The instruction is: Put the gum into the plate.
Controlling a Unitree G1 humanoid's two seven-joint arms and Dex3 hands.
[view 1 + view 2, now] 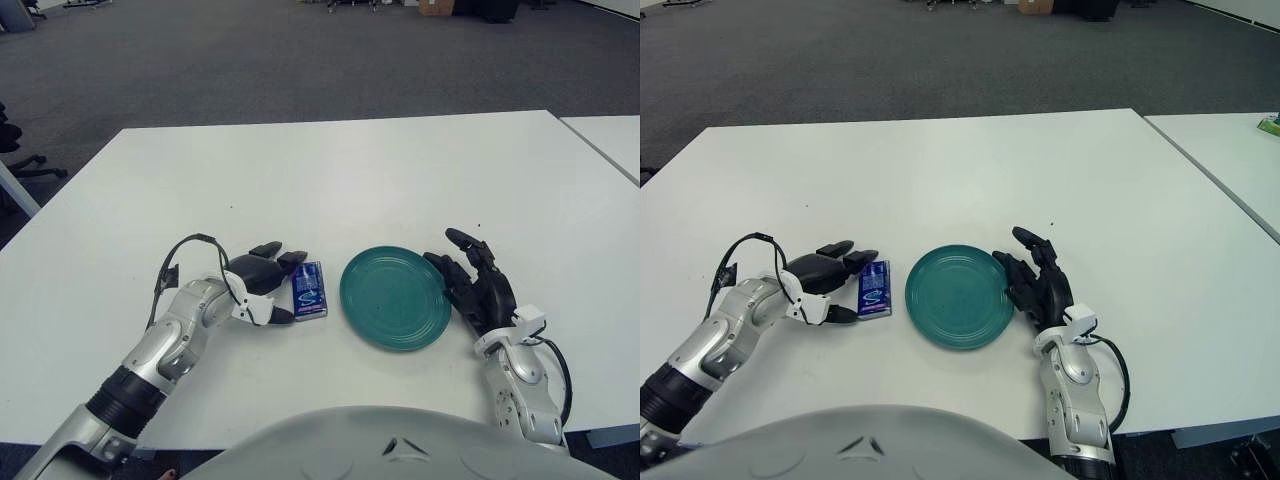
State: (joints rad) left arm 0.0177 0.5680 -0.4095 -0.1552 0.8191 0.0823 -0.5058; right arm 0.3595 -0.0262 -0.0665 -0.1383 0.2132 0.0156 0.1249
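Observation:
A blue gum pack (310, 290) lies flat on the white table (330, 170), just left of a round teal plate (394, 297). The plate holds nothing. My left hand (270, 285) is right beside the pack on its left, fingers spread around its left side, with two fingertips (291, 259) above it and the thumb below; it holds nothing. My right hand (478, 284) shows at the plate's right rim, fingers relaxed and empty. The pack also shows in the right eye view (874, 288).
A second white table (610, 140) stands at the right, separated by a narrow gap. Grey carpet lies beyond the table's far edge. A black cable (185, 250) loops over my left wrist.

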